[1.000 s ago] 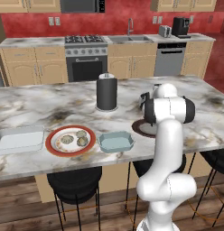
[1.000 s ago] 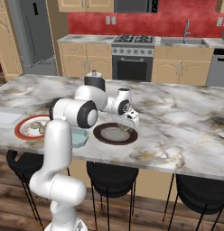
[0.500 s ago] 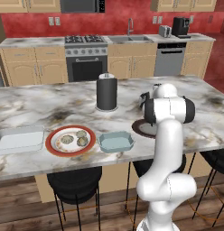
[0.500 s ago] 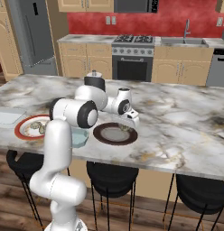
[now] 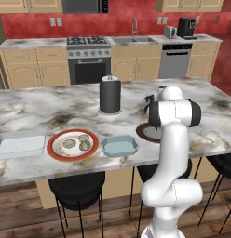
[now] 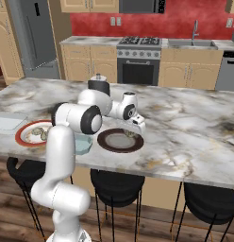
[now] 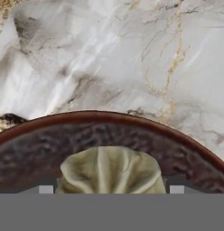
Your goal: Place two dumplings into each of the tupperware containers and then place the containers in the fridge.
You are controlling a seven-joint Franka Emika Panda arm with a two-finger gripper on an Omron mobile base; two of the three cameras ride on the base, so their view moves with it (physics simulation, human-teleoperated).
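Observation:
A beige pleated dumpling (image 7: 110, 170) lies on the dark brown round plate (image 7: 109, 122). My gripper (image 7: 110, 189) is low over it and open, one fingertip (image 7: 46, 188) on each side and slightly apart from it. From the right base view the gripper (image 6: 136, 128) hangs over that plate (image 6: 114, 142). Three more dumplings (image 5: 84, 138) sit on the red-rimmed plate (image 5: 57, 151). Right of it stands the light blue tupperware container (image 5: 119, 145), to its left the white translucent one (image 5: 20, 142). The grey fridge (image 6: 31, 38) stands at the back left.
A black cylinder (image 5: 110, 95) stands upright on the marble island behind the plates. Dark stools (image 5: 75, 188) sit under the counter's front edge. A stove (image 5: 88, 58) and sink counter line the back wall.

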